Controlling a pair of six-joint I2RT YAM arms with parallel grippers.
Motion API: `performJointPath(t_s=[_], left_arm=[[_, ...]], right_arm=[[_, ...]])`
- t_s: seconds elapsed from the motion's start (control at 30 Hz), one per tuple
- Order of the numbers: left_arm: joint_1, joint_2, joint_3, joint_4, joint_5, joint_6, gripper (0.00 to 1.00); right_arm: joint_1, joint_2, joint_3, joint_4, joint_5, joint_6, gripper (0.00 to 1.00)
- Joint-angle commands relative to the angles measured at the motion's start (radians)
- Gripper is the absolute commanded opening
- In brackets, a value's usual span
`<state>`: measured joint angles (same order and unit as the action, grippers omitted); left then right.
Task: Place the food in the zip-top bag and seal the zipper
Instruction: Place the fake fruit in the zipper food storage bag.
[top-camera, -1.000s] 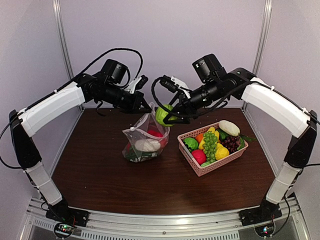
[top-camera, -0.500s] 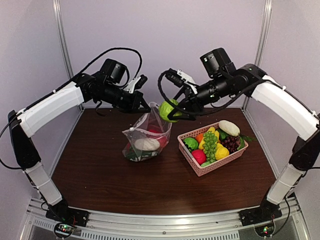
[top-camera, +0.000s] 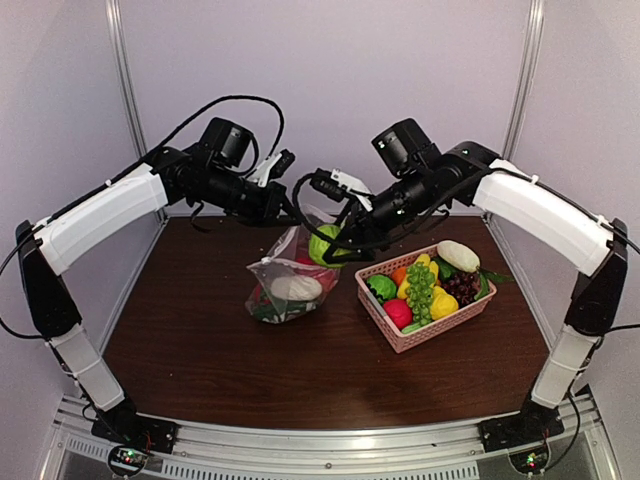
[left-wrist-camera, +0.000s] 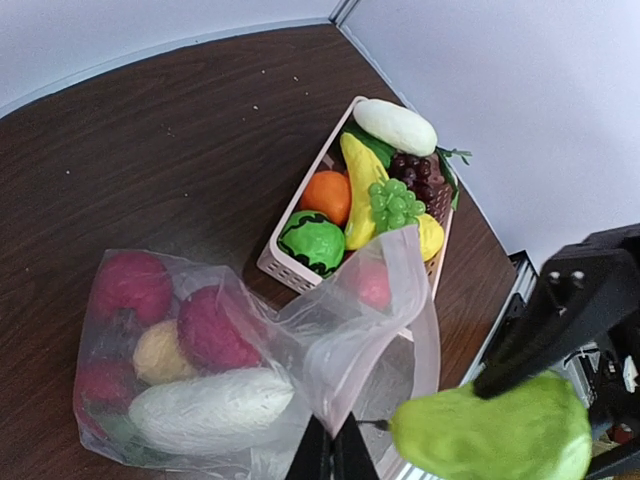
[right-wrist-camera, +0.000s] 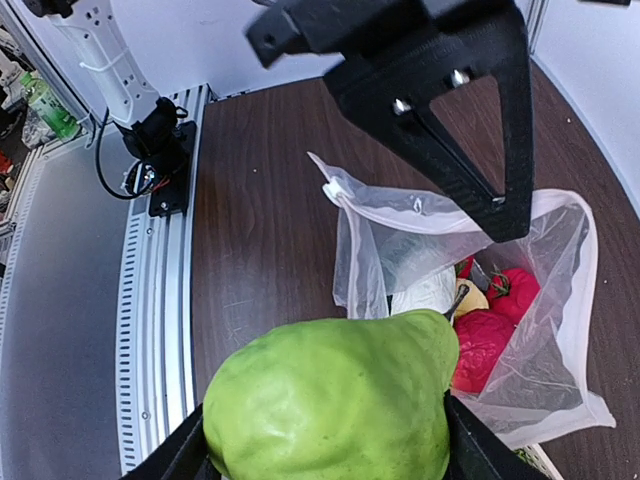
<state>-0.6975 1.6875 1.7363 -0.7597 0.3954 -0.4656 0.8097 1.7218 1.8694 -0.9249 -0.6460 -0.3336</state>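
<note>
the loading step is in hand: a green pear-shaped toy fruit (right-wrist-camera: 335, 385) is clamped between the fingers of the right end effector (right-wrist-camera: 330, 442) and is held in the air just above and beside the open mouth of the clear floppy plastic zip-top bag (top-camera: 288, 280). the bag's upper rim is pinched in the closed left end effector (left-wrist-camera: 331, 452), so the mouth is lifted while the bag's belly rests on the dark brown bench (top-camera: 220, 350). inside, red round toy pieces (left-wrist-camera: 205, 325) and a white cabbage-like piece (left-wrist-camera: 210, 405) are seen at the bottom. the zipper is judged not yet sealed; its small white slider tab (right-wrist-camera: 335, 190) is seen at one corner of the mouth. for the next move, the fruit would probably need to be brought over the gap between the two film walls and lowered before release, since the opening is slack and looks narrow against the fruit. a pink plastic lattice basket (top-camera: 445, 322) holding more toy food, among it green grapes (top-camera: 420, 285) and a white oblong piece (top-camera: 458, 256), stands on the bench to the right of the bag. the way is crowded by the left end effector at the rim, and the film wall could be folded shut if it is caught by the fruit.
</note>
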Motion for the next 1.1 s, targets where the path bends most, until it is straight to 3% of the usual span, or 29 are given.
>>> performJointPath(t_s=[0.0, 0.23, 0.37, 0.53, 0.63, 0.77, 0.93, 1.07], left_arm=[[-0.002, -0.047, -0.023, 0.053, 0.047, -0.002, 0.0], [-0.002, -0.054, -0.036, 0.053, 0.074, 0.003, 0.0], [-0.002, -0.067, -0.045, 0.053, 0.059, 0.002, 0.0], [-0.002, -0.072, -0.052, 0.054, 0.025, 0.006, 0.0], [-0.002, -0.054, -0.047, 0.054, 0.014, 0.007, 0.0], [0.0, -0.037, 0.019, -0.018, -0.052, 0.054, 0.0], [0.013, -0.045, 0.252, -0.227, -0.473, 0.265, 0.0], [0.008, 0.035, 0.315, -0.317, -0.284, 0.317, 0.0]], right_arm=[[0.005, 0.083, 0.082, 0.01, 0.068, 0.056, 0.52], [0.005, 0.236, 0.234, 0.026, 0.176, 0.151, 0.55], [0.005, 0.264, 0.272, 0.01, 0.209, 0.158, 0.75], [0.005, 0.173, 0.208, -0.014, 0.144, 0.117, 0.91], [0.005, 0.076, 0.147, -0.023, 0.096, 0.088, 0.93], [-0.01, -0.075, 0.036, -0.03, 0.146, 0.007, 0.93], [-0.195, -0.222, -0.173, -0.002, 0.175, -0.036, 0.93], [-0.398, -0.204, -0.269, -0.057, 0.218, -0.088, 0.88]])
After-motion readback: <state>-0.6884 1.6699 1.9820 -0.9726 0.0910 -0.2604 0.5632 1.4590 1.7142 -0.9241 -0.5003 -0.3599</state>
